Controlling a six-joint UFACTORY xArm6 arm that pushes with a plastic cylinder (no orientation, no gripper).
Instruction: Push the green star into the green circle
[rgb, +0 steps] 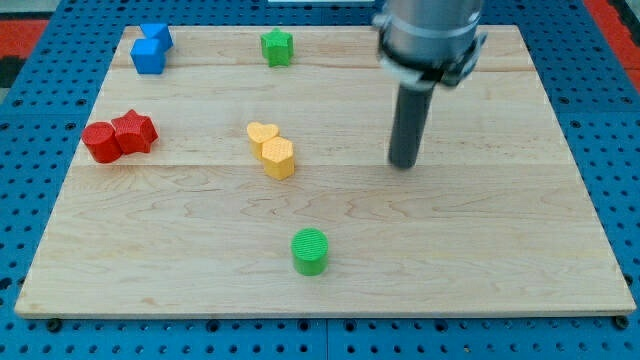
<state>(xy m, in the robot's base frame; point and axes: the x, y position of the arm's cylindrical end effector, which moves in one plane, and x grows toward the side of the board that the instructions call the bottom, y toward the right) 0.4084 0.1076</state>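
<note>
The green star (277, 47) sits near the view's top edge of the wooden board, left of centre. The green circle (310, 251) stands near the view's bottom, a little left of centre. My tip (403, 164) rests on the board at the view's right of centre, well to the right of and below the star, and up and to the right of the circle. It touches no block.
Two yellow blocks (272, 148) touch each other mid-board, between star and circle. Two red blocks (119, 136) lie at the left. Two blue blocks (151, 48) lie at the top left. The wooden board (520, 270) lies on a blue pegboard.
</note>
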